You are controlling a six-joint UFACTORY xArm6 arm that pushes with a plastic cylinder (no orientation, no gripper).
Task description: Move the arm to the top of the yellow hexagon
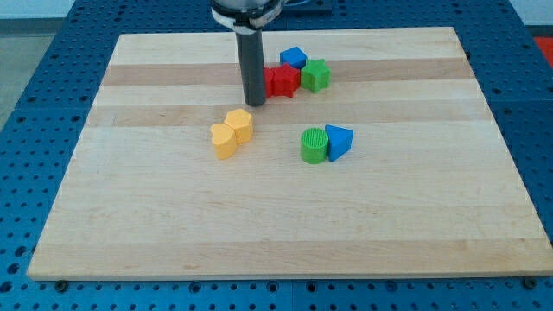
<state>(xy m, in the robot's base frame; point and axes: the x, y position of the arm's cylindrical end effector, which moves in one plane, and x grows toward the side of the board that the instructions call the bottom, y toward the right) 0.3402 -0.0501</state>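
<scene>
I am standing my rod upright over the wooden bench (285, 216), and my tip (255, 104) is resting on the board just above the yellow hexagon (239, 124), toward the view's top and slightly to its right, with a narrow strip of bare wood showing between the two. I am carrying no hand at all, only this dark rod, so nothing is opening or closing on anything.

The yellow hexagon is sitting a little left of the board's middle, and a second yellow block (223, 140), heart-like in outline, is touching it on its lower left.

Just to the right of my rod, a red block (282, 80) is lying so close that I cannot tell whether the rod is touching it. A blue block (293, 58) is sitting against the red one's upper side, and a green star-like block (316, 75) is pressing against its right side.

Further down and to the right, a green cylinder (314, 145) and a blue triangular block (339, 141) are sitting side by side, touching, well apart from my tip.
</scene>
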